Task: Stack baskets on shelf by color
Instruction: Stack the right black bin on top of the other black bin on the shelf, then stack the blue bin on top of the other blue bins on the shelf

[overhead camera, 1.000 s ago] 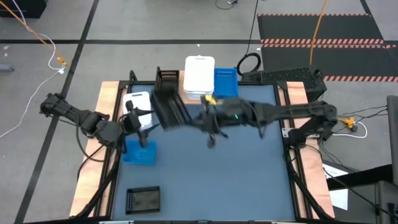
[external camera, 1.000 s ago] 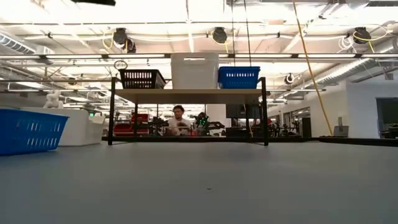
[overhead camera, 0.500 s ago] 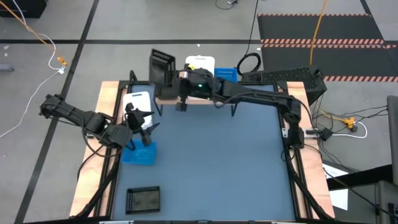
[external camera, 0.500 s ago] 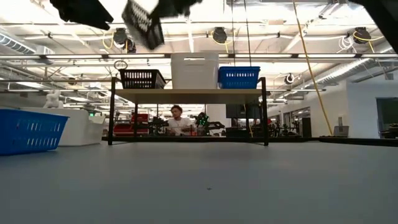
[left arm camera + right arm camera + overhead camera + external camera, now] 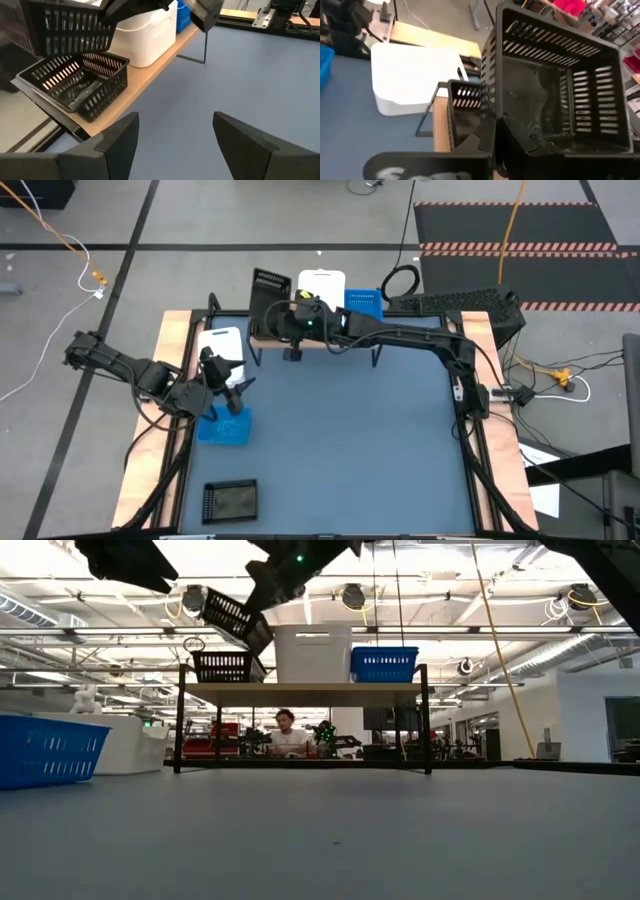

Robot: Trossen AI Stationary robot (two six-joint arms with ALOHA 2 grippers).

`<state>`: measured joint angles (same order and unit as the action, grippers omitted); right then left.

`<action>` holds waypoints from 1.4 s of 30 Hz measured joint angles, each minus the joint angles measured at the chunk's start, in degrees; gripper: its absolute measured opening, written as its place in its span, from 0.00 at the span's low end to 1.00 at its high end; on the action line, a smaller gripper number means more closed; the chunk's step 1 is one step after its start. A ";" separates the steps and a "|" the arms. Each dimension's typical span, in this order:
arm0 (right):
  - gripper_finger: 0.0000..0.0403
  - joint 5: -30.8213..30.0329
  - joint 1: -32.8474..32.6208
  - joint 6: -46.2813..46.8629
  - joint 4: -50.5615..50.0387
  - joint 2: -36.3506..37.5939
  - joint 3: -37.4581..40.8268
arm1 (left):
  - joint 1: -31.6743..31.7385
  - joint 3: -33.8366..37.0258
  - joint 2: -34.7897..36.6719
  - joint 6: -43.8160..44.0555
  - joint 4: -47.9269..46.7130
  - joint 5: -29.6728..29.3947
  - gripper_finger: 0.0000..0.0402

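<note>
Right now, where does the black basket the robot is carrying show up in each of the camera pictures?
High view: carried black basket, tilted, over the shelf's left end.
Low view: upper left, tilted above the black basket on the shelf.
Left wrist view: top left.
Right wrist view: large, centre-right, in the right gripper.
Shared landmark: the black basket already on the shelf.

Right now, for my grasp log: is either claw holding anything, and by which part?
The right claw grips a black perforated plastic basket by its side wall; the left claw holds nothing.
</note>
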<state>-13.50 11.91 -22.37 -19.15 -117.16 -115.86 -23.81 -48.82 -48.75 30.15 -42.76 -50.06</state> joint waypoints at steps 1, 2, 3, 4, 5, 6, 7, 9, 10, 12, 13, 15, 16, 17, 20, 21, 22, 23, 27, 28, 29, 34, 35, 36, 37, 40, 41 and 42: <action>0.02 0.02 0.14 0.32 -0.33 -0.01 0.14 | 0.00 0.00 0.00 -0.02 0.00 -0.01 0.64; 0.02 0.02 0.28 0.52 -0.63 -0.03 0.37 | 0.00 0.00 0.00 -0.02 0.00 0.00 0.64; 0.02 0.02 0.41 0.52 -0.62 -0.03 0.68 | 0.00 0.00 0.00 -0.02 0.00 0.00 0.64; 0.02 0.03 0.48 0.53 -0.10 -0.03 1.18 | 0.00 0.00 0.00 -0.02 0.02 0.00 0.64; 0.03 0.04 0.51 0.56 0.60 -0.02 1.71 | 0.00 0.00 0.00 -0.02 0.00 0.00 0.64; 0.03 0.04 0.52 0.61 0.94 -0.01 2.22 | 0.00 0.00 0.00 -0.02 0.02 -0.02 0.64; 0.03 0.07 0.50 0.54 0.95 -0.01 2.60 | 0.00 0.00 0.00 -0.02 0.02 -0.01 0.64; 0.03 0.20 0.48 0.20 0.85 -0.07 3.17 | 0.00 0.00 0.00 -0.02 0.02 0.00 0.64; 0.03 0.22 0.45 0.20 0.91 -0.07 3.43 | 0.00 0.00 0.00 -0.02 0.03 -0.02 0.64; 0.03 0.26 0.43 0.20 1.09 -0.07 3.81 | 0.00 0.00 0.00 -0.06 0.04 -0.02 0.64; 0.03 0.25 0.44 0.17 1.23 -0.07 3.98 | 0.00 0.00 0.00 -0.07 0.03 0.00 0.64; 0.04 0.26 0.45 0.02 1.19 -0.07 4.21 | 0.00 0.00 0.00 -0.07 0.04 -0.02 0.64; 0.06 0.25 0.46 -0.15 1.13 -0.07 4.24 | 0.00 0.00 0.00 -0.07 0.04 -0.01 0.64; 0.07 0.24 0.48 -0.34 1.09 -0.07 4.27 | 0.00 0.00 0.00 -0.07 0.04 -0.02 0.64; 0.16 0.24 0.45 -0.81 1.71 -0.06 4.24 | 0.00 0.00 0.00 -0.07 0.05 -0.02 0.64; 0.19 0.24 0.45 -0.83 1.88 -0.05 4.25 | 0.00 0.00 0.00 -0.07 0.07 -0.02 0.64; 0.22 0.25 0.45 -0.91 2.08 -0.05 4.26 | 0.00 0.00 0.00 -0.07 0.07 0.00 0.64; 0.26 0.26 0.45 -1.13 2.41 -0.05 4.27 | 0.00 0.00 0.00 -0.07 0.07 -0.02 0.64; 0.38 0.29 0.36 -1.29 4.88 0.00 4.25 | 0.00 0.00 0.00 -0.04 0.06 -0.02 0.64; 0.40 0.43 0.18 -1.29 5.02 0.25 4.27 | 0.00 0.00 0.00 0.00 -0.03 -0.02 0.64; 0.42 1.07 0.00 -1.29 5.00 0.42 4.27 | 0.00 0.00 0.00 0.00 -0.25 -0.02 0.64; 0.45 6.25 -2.21 -0.69 4.77 1.07 4.27 | 0.00 0.00 0.00 0.52 -1.95 -0.02 0.64; 0.45 7.28 -2.86 -0.65 4.48 1.17 4.27 | 0.00 0.00 0.00 0.62 -2.51 -0.01 0.64; 0.44 8.41 -3.50 -0.58 4.45 1.24 4.27 | 0.00 0.00 0.03 0.93 -3.07 -0.02 0.64; 0.44 9.33 -4.17 -0.43 4.55 1.35 4.45 | 0.00 0.00 0.11 1.29 -3.89 -0.02 0.64; 0.42 11.19 -6.26 0.72 5.21 1.50 6.26 | 0.02 0.00 0.70 2.27 -5.76 -0.58 0.64; 0.42 11.40 -6.99 0.95 5.26 1.45 6.99 | 0.02 0.00 0.92 3.00 -6.52 -1.24 0.64; 0.42 11.89 -7.66 1.29 5.80 1.39 7.95 | 0.02 0.00 1.09 3.92 -7.18 -2.13 0.64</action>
<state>-1.60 4.25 -21.08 -13.35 -115.77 -107.91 -23.79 -48.82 -47.66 34.07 -49.94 -52.19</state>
